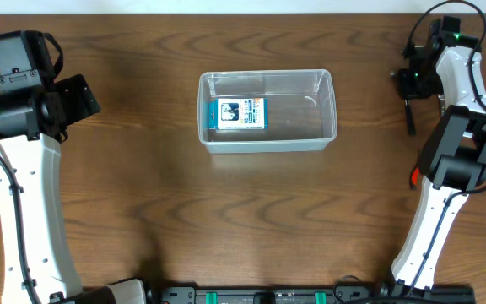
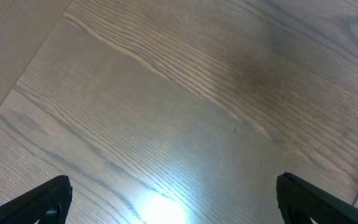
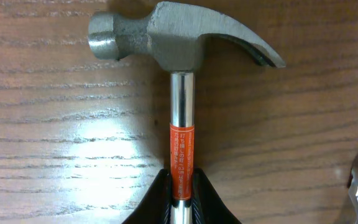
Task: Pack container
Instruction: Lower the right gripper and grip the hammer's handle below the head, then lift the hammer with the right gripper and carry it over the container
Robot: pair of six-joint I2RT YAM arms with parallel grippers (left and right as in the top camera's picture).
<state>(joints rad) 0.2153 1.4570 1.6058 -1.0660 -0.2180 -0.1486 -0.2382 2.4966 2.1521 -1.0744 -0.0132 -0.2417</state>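
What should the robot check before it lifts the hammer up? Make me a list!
1. Right gripper shut on the hammer shaft: ok.
2. Nothing lying on top of the hammer: ok.
3. Grip balanced against the heavy head: cannot tell.
4. Container has room beside the small box: ok.
5. Left gripper open and away from the container: ok.

Dark brown wood-grain table [image 1: 159,194] fills every view — a bright glare [image 2: 157,205] of light on its surface.
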